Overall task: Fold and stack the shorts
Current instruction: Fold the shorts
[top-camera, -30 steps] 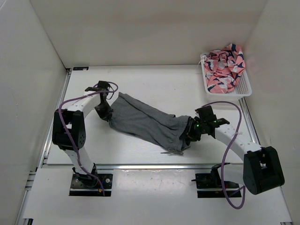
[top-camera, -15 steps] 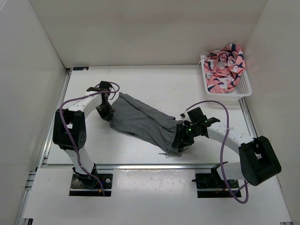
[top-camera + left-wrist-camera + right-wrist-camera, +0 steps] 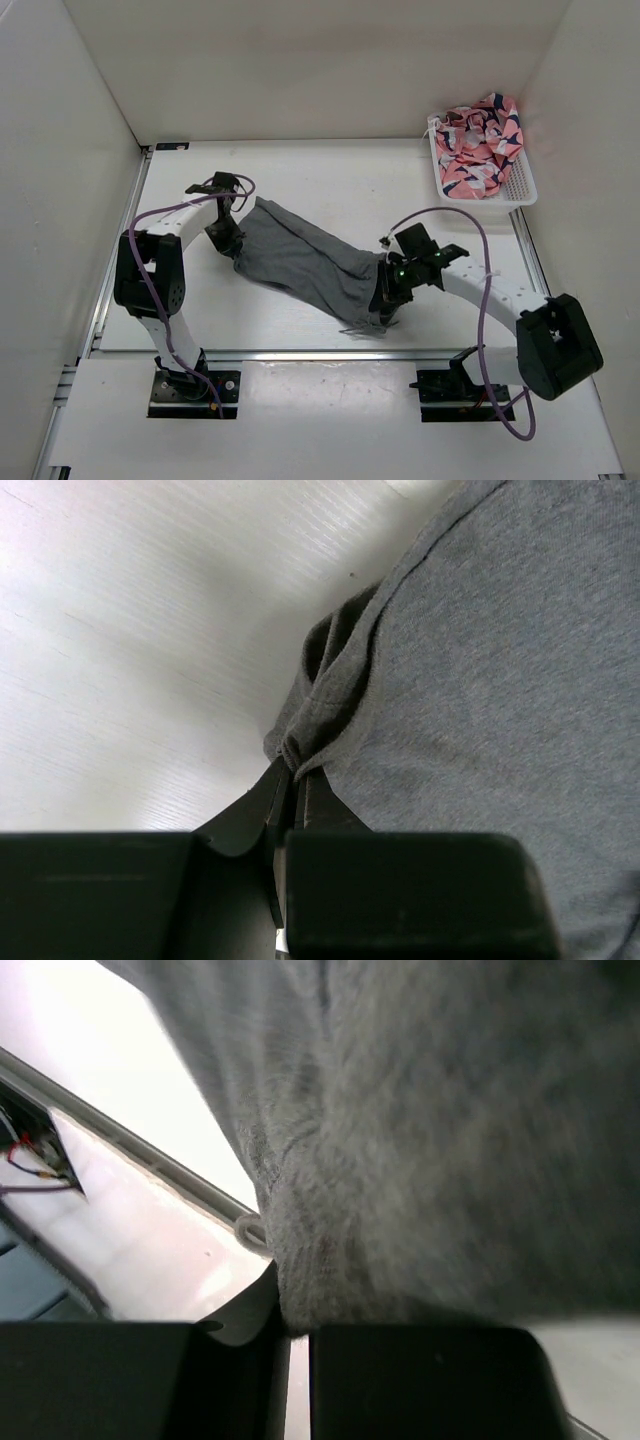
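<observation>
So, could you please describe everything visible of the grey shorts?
The plain mid-grey soft fabric shorts are stretched into a long diagonal band over the white table, from far left to near right. The left fingers pinch a bunched hem corner; the right fingers are shut on the other end, where a pale drawstring shows. The cloth looks matte and lightly creased.
</observation>
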`<state>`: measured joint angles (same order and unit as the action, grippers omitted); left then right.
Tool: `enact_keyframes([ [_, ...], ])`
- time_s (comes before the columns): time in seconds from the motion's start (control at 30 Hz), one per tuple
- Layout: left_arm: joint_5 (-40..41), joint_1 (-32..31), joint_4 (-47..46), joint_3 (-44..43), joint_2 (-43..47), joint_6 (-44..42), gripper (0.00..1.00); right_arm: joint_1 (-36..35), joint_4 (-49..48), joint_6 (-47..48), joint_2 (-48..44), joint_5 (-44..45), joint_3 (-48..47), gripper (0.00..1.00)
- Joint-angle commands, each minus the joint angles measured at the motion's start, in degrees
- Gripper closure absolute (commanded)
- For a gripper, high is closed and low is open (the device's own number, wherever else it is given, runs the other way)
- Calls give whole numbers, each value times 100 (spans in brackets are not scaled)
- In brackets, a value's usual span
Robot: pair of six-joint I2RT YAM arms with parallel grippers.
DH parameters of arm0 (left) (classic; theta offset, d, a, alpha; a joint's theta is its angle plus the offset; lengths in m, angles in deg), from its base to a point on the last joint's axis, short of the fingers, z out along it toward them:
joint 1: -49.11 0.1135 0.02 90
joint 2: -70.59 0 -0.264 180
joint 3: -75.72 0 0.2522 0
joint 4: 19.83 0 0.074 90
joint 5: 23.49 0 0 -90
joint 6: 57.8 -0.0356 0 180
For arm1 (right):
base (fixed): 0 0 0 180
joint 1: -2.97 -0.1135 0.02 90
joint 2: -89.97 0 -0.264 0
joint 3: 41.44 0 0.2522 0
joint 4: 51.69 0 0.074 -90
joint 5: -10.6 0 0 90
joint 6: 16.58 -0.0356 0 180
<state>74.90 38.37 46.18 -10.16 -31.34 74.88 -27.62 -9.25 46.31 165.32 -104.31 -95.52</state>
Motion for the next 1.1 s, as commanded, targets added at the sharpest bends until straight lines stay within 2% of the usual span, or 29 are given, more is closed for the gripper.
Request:
enact_keyframes([
  [0.0,-3,-24,-22,-302,7,118,90,202,540,407,-459,416,-870,100],
  [0.17,-65,-24,101,-611,-55,118,90,247,805,532,-645,285,-1119,100],
  [0.43,-65,-24,101,-505,-161,118,90,-149,-161,-303,-926,-434,943,100],
  [0.47,-13,-24,101,-505,-161,118,90,-149,-162,-303,-926,-436,1016,94],
  [0.5,-12,-24,101,-505,-213,118,90,-149,-22,-303,-839,-436,1017,59],
  [0.53,-12,-24,101,-505,-213,118,90,-149,118,-251,-838,-436,1017,38],
  [0.6,-12,-24,101,-505,-213,118,90,-149,740,-198,-951,87,798,13],
  [0.63,-12,-24,101,-505,-161,118,90,-97,900,-198,-1292,256,710,7],
  [0.7,40,-24,153,-505,-161,118,90,35,1365,-250,-1645,608,411,0],
  [0.83,41,-24,154,-505,-108,118,90,632,1849,-522,-2217,978,182,0],
  [1.0,41,-24,154,-505,-108,118,90,1124,1772,-1259,-2666,847,689,0],
  [1.07,41,-24,154,-505,-108,118,90,1274,1404,-1314,-2666,367,937,0],
])
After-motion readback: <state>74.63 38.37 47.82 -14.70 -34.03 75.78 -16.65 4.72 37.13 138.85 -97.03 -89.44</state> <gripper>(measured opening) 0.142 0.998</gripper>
